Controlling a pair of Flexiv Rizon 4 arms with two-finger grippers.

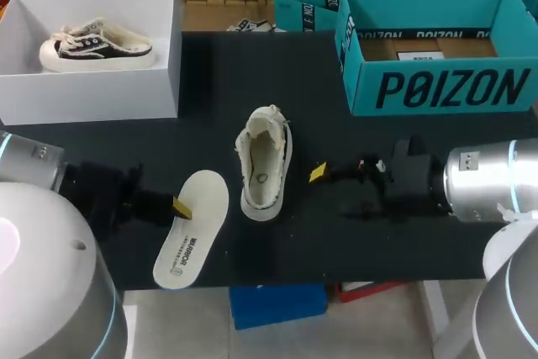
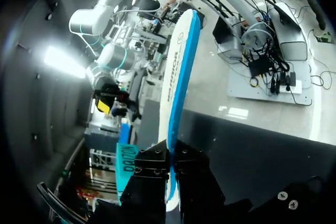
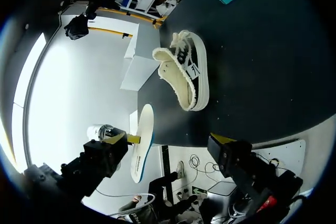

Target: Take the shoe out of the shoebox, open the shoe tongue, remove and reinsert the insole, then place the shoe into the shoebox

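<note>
- Left gripper [image 1: 181, 208] is pinched on the insole [image 1: 197, 224], gripping one long edge. In the left wrist view the insole stands edge-on between the two fingers. It's a thin grip on a floppy thing, so my worry is that the insole twists or slips out as it swings towards the shoe.
- The insole's near end hangs by the front edge of the table [image 1: 101, 145]. If it drops here, it could go over the side and out of reach.
- The shoe [image 1: 265, 166] sits on the table between the two arms with its opening up, and nothing touches it. Right gripper [image 1: 332, 187] waits just beside it, fingers spread wide and holding nothing. If the insole gets pushed in while the shoe is unheld, I expect the shoe to skid or tip rather than take it.
- The collar looks soft and frayed. An insole that goes in heel-first or at an angle could catch on the rim, fold, and bunch up inside.
- I can't tell how far the tongue is pulled back, and a tight opening makes a jam more likely.
- Two boxes wait at the back. The white shoebox [image 1: 92, 94] already holds another shoe [image 1: 97, 44], and the teal box [image 1: 437, 90] stands open. Setting this shoe down in the white one could knock or pin that other shoe.
</note>
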